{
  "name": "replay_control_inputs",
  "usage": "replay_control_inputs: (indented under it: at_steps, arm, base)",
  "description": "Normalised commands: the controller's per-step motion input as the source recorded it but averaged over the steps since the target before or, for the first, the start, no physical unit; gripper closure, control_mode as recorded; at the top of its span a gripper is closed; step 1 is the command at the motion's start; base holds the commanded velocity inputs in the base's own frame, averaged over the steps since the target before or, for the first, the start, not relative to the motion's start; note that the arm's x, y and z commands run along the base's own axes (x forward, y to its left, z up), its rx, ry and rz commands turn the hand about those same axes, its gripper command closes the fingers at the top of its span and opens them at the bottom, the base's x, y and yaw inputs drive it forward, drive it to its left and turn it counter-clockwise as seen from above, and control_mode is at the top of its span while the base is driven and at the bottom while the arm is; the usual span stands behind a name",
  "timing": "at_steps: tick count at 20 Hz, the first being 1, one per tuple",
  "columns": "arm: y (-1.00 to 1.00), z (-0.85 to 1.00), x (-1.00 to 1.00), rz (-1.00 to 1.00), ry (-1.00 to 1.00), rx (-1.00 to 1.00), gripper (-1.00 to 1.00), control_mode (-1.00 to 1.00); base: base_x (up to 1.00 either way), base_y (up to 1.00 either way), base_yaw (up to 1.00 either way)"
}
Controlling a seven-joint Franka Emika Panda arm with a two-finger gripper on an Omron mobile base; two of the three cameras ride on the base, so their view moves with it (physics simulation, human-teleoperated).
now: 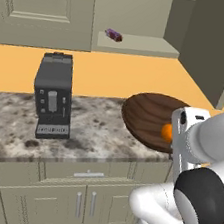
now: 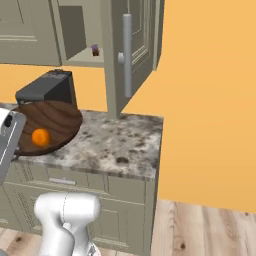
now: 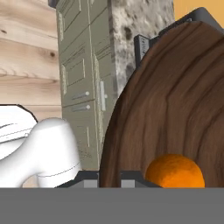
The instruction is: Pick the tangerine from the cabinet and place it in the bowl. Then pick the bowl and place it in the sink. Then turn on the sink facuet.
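Resting tangerine (image 2: 40,137) inside bowl (image 2: 52,120)

Bowl (image 1: 148,116) dark grained wood, matt; tangerine (image 2: 40,137) smooth orange skin; counter (image 1: 96,132) speckled stone; coffee machine (image 1: 53,95) matt dk plastic; door handle (image 2: 127,55) metal.

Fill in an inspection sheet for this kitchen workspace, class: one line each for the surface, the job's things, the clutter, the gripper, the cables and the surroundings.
Surface: speckled stone counter over beige base cabinets.
Job's things: the tangerine lies inside the bowl; the bowl looks tilted at the counter's front edge. The cabinet stands open.
Clutter: dark coffee machine on the counter; purple-and-brown wrapped bar on the cabinet shelf.
Gripper: gripper shut on the bowl's rim, near the tangerine.
Cables: nothing seen.
Surroundings: orange wall, wooden floor.
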Motion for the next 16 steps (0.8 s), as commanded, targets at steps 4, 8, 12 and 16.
replay_control_inputs:
  at_steps: [4,8,12,16]
  arm:
    - [0.00,0.00,0.00,0.00,0.00,0.00,1.00,1.00]
    - [0.00,0.00,0.00,0.00,0.00,0.00,1.00,1.00]
    - [0.00,0.00,0.00,0.00,0.00,0.00,1.00,1.00]
    - [0.00,0.00,0.00,0.00,0.00,0.00,1.00,1.00]
  base:
    - [-0.50,0.46,0.00]
    - [-0.31,0.85,0.00]
    - [-0.15,1.00,0.00]
    - [-0.08,1.00,0.00]
